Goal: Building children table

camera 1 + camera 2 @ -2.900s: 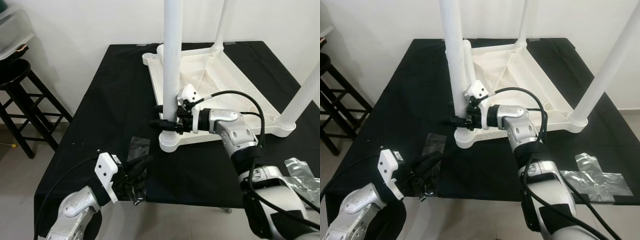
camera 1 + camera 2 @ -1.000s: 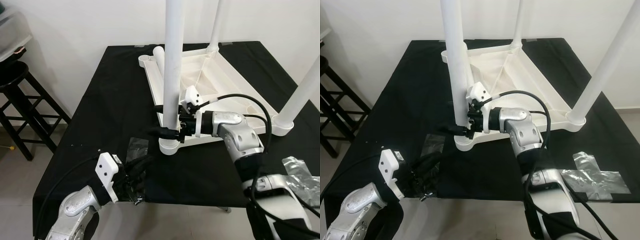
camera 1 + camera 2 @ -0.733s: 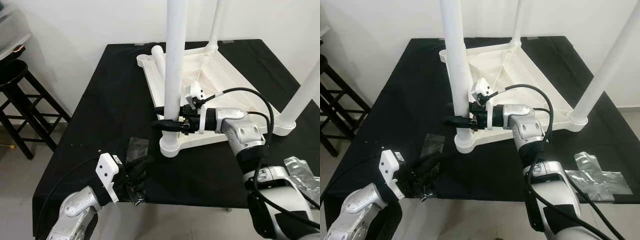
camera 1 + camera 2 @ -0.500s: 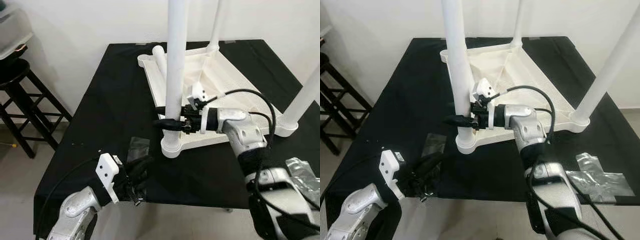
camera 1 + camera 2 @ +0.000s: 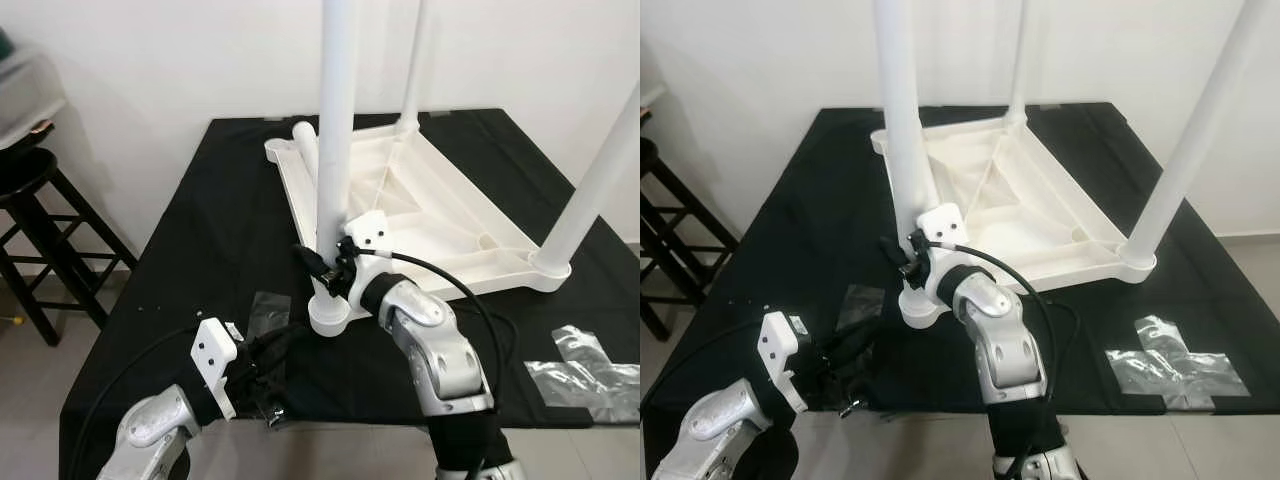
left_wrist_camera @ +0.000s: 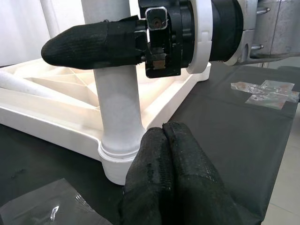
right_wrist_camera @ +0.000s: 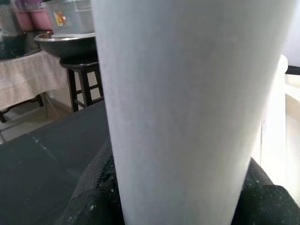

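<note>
A white children's table (image 5: 440, 215) lies upside down on the black-clothed worktable (image 5: 210, 210). Three legs stand up from its corners, and a loose leg (image 5: 305, 140) lies across the far left corner. My right gripper (image 5: 318, 263) is shut on the near leg (image 5: 335, 150), just above its socket (image 5: 328, 316). In the right wrist view that leg (image 7: 187, 103) sits between my black fingers (image 7: 91, 199). My left gripper (image 5: 275, 352) is held shut above the cloth near the front edge, a little short of the socket. Its fingers (image 6: 164, 178) are pressed together and hold nothing.
Clear plastic wrap (image 5: 268, 306) lies on the cloth beside the left gripper. More wrap (image 5: 590, 368) lies at the front right. A black stool (image 5: 35, 190) stands off the worktable's left side, with a grey bin (image 5: 30, 85) above it. A white wall rises behind.
The whole picture has shifted, so the camera moved. My right gripper stays shut on the near leg, with its forearm now reaching in from the front. The left gripper has stayed put.
</note>
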You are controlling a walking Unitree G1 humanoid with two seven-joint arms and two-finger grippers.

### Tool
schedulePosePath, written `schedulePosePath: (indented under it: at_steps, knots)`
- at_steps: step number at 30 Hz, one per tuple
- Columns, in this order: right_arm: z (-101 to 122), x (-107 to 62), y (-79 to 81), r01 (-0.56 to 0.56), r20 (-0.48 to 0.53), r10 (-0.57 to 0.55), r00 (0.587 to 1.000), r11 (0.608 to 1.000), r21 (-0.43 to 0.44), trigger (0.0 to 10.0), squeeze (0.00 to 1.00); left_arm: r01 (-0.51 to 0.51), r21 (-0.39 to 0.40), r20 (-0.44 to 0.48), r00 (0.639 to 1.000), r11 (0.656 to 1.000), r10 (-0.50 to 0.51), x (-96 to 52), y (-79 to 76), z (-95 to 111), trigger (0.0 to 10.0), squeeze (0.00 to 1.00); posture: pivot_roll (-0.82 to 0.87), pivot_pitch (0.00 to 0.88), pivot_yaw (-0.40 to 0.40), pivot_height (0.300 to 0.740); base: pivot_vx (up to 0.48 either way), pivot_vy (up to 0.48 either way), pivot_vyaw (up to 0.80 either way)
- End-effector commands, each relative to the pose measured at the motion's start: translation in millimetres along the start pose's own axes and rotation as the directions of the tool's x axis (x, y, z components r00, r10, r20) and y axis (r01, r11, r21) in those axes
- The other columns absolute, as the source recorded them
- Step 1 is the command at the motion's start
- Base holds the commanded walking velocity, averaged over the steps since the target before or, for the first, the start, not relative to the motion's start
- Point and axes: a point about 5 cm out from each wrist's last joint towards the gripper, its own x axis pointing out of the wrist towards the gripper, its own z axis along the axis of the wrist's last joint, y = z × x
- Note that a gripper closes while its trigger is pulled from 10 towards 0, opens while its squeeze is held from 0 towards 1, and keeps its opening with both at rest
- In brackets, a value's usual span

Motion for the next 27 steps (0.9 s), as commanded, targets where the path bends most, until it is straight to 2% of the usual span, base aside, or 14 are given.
schedulePosePath:
  at_steps: [1,6,7,11,12,13,14,15,16,17,19,25,26,27]
  knots:
    - [-31.2,-0.4,-1.0,0.024,-0.165,-0.019,0.986,0.999,0.028,10.0,0.00,0.001,-0.002,-0.014,1.000,1.000,-0.001,-2.3,0.4,-2.3,0.0,0.00,0.01,0.083,0.021,0.740,0.000,0.000,0.00]
    - [-20.6,2.8,-2.5,-0.036,-0.130,0.041,0.991,0.999,0.041,10.0,0.00,-0.006,0.000,-0.011,1.000,1.000,0.006,-2.3,1.3,-1.8,0.0,0.00,0.01,0.081,0.023,0.740,0.000,0.000,0.00]
    - [-16.2,3.6,-5.6,-0.052,-0.115,0.057,0.992,0.998,0.045,10.0,1.00,-0.006,0.000,-0.011,1.000,1.000,0.006,-2.4,1.5,-1.5,0.0,0.00,0.02,0.084,0.025,0.740,0.000,0.000,0.00]
    - [-7.7,5.2,-8.2,-0.120,-0.076,0.124,0.989,0.991,0.050,10.0,1.00,-0.007,0.002,-0.011,1.000,1.000,0.007,-2.6,1.7,-1.3,0.0,0.00,0.02,0.084,0.027,0.740,0.000,0.000,0.00]
    - [1.3,6.3,-10.1,-0.226,-0.036,0.227,0.973,0.974,0.032,10.0,1.00,-0.007,0.003,-0.012,1.000,1.000,0.007,-2.8,1.8,-1.1,0.0,0.00,0.02,0.086,0.028,0.740,0.000,0.000,0.00]
    - [8.9,4.9,-12.0,-0.363,-0.004,0.363,0.932,0.931,-0.032,10.0,0.15,-0.005,0.002,-0.012,1.000,1.000,0.005,-2.6,1.8,-0.9,0.0,0.00,0.02,0.088,0.035,0.740,0.000,0.000,0.00]
    - [8.9,4.9,-12.0,-0.363,-0.004,0.363,0.932,0.931,-0.032,10.0,0.15,-0.005,0.002,-0.012,1.000,1.000,0.005,-2.6,1.8,-0.9,0.0,0.00,0.02,0.088,0.035,0.740,0.000,0.000,0.00]
    - [12.1,-0.1,-13.7,-0.483,-0.009,0.484,0.875,0.872,-0.083,10.0,0.00,-0.004,0.001,-0.012,1.000,1.000,0.004,-2.4,1.4,-0.8,0.0,0.00,0.02,0.089,0.034,0.740,0.000,0.000,0.00]
    - [12.1,-0.1,-13.7,-0.483,-0.009,0.484,0.875,0.872,-0.083,10.0,0.00,-0.004,0.001,-0.012,1.000,1.000,0.004,-2.4,1.4,-0.8,0.0,0.00,0.02,0.089,0.034,0.740,0.000,0.000,0.00]
    - [12.6,-3.5,-18.9,-0.566,-0.041,0.565,0.824,0.816,-0.117,10.0,0.00,-0.002,0.001,-0.011,1.000,1.000,0.002,-2.1,1.0,-0.6,0.0,0.00,0.03,0.090,0.032,0.740,0.000,0.000,0.00]
    - [13.8,-3.1,-26.7,-0.597,-0.078,0.592,0.802,0.791,-0.134,10.0,0.00,-0.001,0.001,-0.011,1.000,1.000,0.001,-2.1,0.6,-0.5,0.0,0.00,0.03,0.093,0.030,0.740,0.000,0.000,0.00]
    - [17.7,4.6,-46.1,-0.605,-0.106,0.596,0.796,0.791,-0.096,10.0,0.00,-0.003,0.001,-0.011,1.000,1.000,0.003,-2.2,0.2,-0.4,0.0,0.00,0.03,0.093,0.030,0.740,0.000,0.000,0.00]
    - [17.8,8.3,-53.8,-0.583,-0.111,0.574,0.811,0.807,-0.089,8.9,0.00,-0.004,0.001,-0.011,1.000,1.000,0.004,-2.6,-0.1,-0.1,0.0,0.00,0.04,0.102,0.027,0.740,0.000,0.000,0.00]
    - [16.7,11.5,-61.8,-0.551,-0.119,0.541,0.833,0.830,-0.087,1.6,0.00,-0.005,0.002,-0.011,1.000,1.000,0.005,-3.0,-0.4,0.4,0.0,0.00,0.04,0.104,0.029,0.740,0.000,0.000,0.00]
